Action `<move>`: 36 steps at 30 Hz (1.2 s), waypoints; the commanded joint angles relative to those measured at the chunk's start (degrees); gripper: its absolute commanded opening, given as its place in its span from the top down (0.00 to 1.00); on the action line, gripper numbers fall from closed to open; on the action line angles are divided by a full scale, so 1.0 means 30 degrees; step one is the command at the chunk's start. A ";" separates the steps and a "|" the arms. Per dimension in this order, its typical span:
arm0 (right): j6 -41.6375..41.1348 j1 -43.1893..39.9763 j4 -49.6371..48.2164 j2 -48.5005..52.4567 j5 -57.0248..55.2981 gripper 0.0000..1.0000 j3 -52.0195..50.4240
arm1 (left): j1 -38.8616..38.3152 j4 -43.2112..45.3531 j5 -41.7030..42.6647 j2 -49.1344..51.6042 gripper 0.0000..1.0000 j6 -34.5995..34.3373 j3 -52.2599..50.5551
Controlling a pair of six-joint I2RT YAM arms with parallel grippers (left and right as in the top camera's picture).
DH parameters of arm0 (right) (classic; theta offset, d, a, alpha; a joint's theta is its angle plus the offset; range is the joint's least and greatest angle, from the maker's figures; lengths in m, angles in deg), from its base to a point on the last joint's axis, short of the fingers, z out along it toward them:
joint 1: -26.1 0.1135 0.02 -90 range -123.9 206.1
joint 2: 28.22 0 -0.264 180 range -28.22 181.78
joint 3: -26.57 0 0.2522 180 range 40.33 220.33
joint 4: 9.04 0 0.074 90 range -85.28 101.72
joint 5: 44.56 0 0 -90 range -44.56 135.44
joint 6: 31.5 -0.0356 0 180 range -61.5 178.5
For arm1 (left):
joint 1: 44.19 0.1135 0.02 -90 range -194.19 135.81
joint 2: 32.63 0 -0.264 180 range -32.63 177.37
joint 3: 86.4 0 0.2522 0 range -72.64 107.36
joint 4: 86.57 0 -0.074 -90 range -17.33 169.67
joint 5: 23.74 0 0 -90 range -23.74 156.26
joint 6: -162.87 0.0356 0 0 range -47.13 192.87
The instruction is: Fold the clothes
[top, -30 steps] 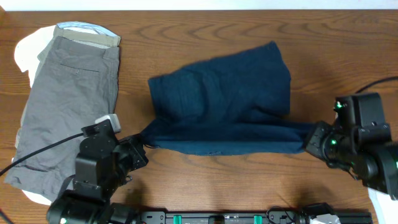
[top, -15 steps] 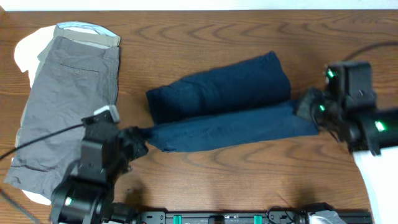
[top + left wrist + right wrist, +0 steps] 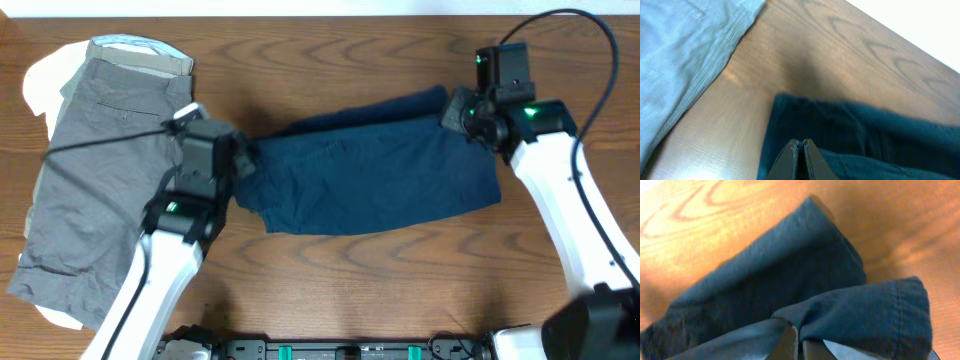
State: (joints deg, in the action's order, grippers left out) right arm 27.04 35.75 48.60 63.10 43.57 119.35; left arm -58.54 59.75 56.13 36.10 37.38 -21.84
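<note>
Half done: lifted the bottom edge of the blue shorts (image 3: pixel 370 185) up over the rest, pinched tight in left end effector (image 3: pixel 245 161) and right end effector (image 3: pixel 457 113). Time to let go.

Bare table (image 3: pixel 330 50) runs open along 12 o'clock behind the navy shorts (image 3: pixel 370 180) and again at 6 o'clock in front of them. At 9 o'clock the grey shorts (image 3: pixel 100 170) cover the wood; the left arm (image 3: pixel 165 255) crosses the narrow strip between. The right arm (image 3: pixel 560 200) blocks 3 to 4 o'clock.
</note>
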 commanded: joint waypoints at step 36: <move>0.3497 0.0146 -1.1941 0.6280 0.2608 0.01 0.0277 | 0.0102 0.8473 -0.4262 0.7715 0.02 0.1712 0.0401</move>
State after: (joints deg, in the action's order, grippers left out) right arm 34.76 36.40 11.55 87.26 48.29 119.37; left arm -58.54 86.70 43.76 62.72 39.96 -21.71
